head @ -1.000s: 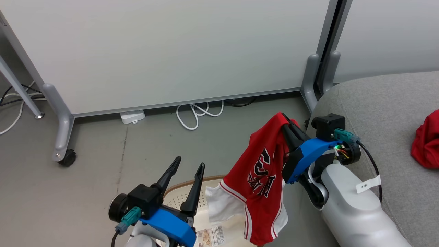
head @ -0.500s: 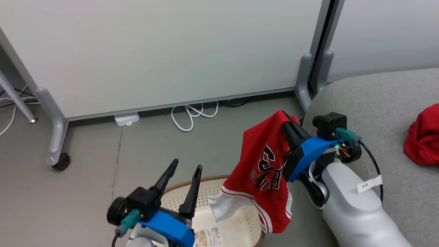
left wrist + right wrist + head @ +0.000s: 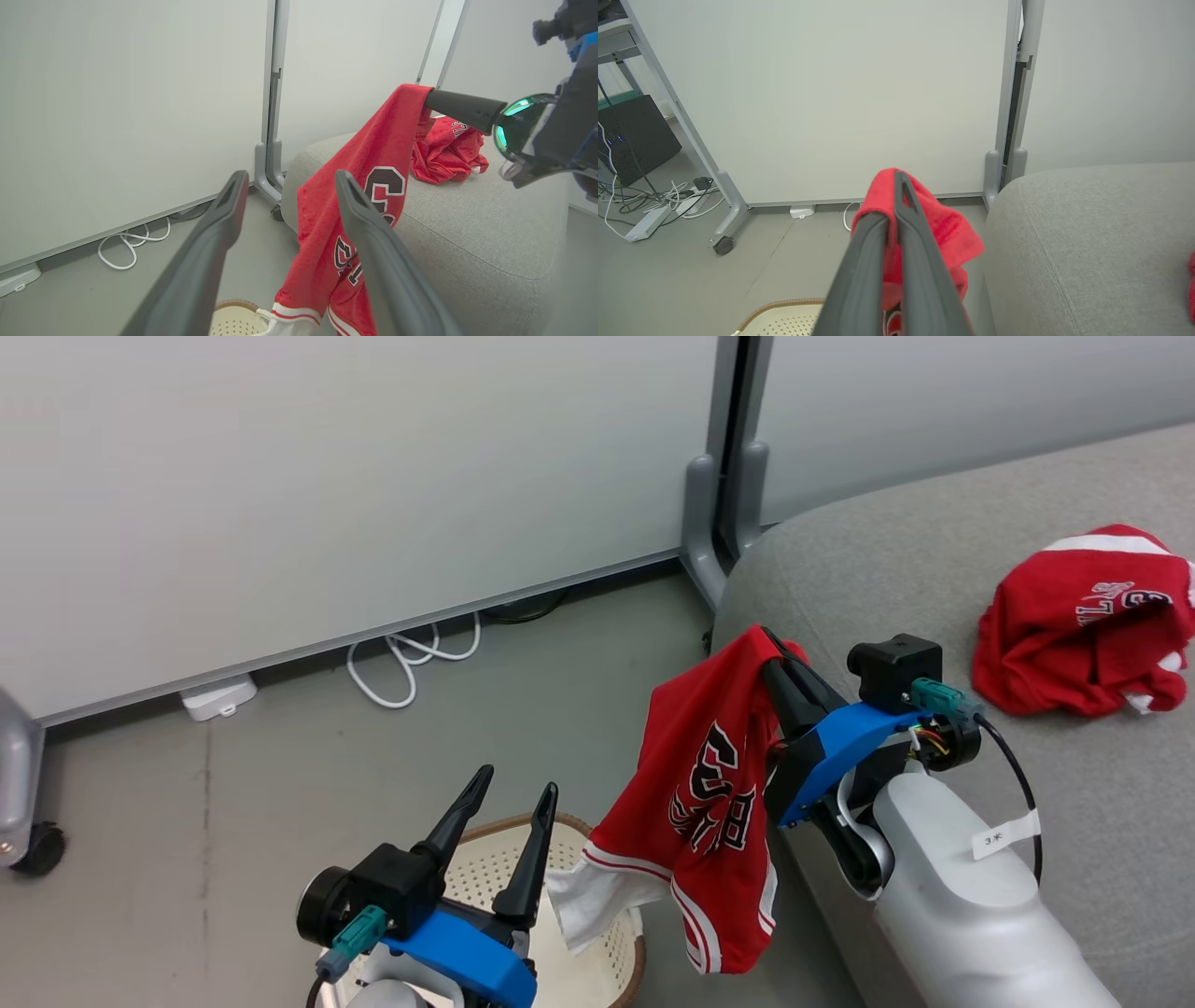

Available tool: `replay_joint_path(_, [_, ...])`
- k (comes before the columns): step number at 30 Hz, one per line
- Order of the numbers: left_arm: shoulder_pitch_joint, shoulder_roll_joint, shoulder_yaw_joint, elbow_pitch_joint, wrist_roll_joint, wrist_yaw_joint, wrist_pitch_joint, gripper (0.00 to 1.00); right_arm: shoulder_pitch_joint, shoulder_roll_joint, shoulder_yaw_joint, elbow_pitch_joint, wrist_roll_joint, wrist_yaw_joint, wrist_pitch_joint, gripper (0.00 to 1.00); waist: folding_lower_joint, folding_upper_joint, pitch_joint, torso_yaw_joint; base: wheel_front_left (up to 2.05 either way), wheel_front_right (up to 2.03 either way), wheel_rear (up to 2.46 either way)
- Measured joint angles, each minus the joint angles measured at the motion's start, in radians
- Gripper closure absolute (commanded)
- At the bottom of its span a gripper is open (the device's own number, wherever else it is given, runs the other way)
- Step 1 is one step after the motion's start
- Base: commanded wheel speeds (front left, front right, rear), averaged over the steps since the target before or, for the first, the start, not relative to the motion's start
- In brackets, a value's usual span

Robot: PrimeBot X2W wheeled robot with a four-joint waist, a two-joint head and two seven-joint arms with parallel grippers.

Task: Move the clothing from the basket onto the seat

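Observation:
My right gripper [image 3: 770, 649] is shut on a red garment [image 3: 705, 812] with white trim and black lettering, which hangs free beside the grey seat [image 3: 934, 541] and above the floor. The right wrist view has the same red cloth [image 3: 945, 231] pinched between the closed fingers. A second red garment [image 3: 1083, 621] lies crumpled on the seat's top; it also shows as a red heap [image 3: 444, 151] in the left wrist view. The cream perforated basket [image 3: 597, 957] with its brown rim sits on the floor below. Over it my left gripper [image 3: 513, 786] stands open and holds nothing.
White partition panels on grey wheeled feet [image 3: 702, 523] stand behind, with a white cable [image 3: 411, 658] and a power adapter [image 3: 217, 698] on the grey floor. A caster [image 3: 37, 847] is at the far left. Cables and a power strip [image 3: 647, 221] lie far left.
The head camera has swung right, so more of the seat and the second garment came into view. The right gripper still holds the hanging garment; the left gripper stays open over the basket.

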Motion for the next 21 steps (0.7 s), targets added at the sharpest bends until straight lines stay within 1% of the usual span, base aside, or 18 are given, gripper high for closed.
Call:
replay_joint_path(12, [-0.017, 0.01, -0.013, -0.011, -0.006, 0.0, 0.0, 0.0, 0.009, -0.001, -0.013, -0.032, -0.003, 0.0, 0.004, 1.0, 0.0, 0.0, 0.023, -0.164, 0.0, 0.0, 0.0])
replay_joint_path(21, [-0.024, 0.015, -0.019, -0.013, -0.006, 0.0, 0.0, 0.0, 0.017, 0.0, -0.018, -0.042, -0.003, 0.0, 0.009, 1.0, 0.0, 0.0, 0.042, -0.257, 0.0, 0.0, 0.0])
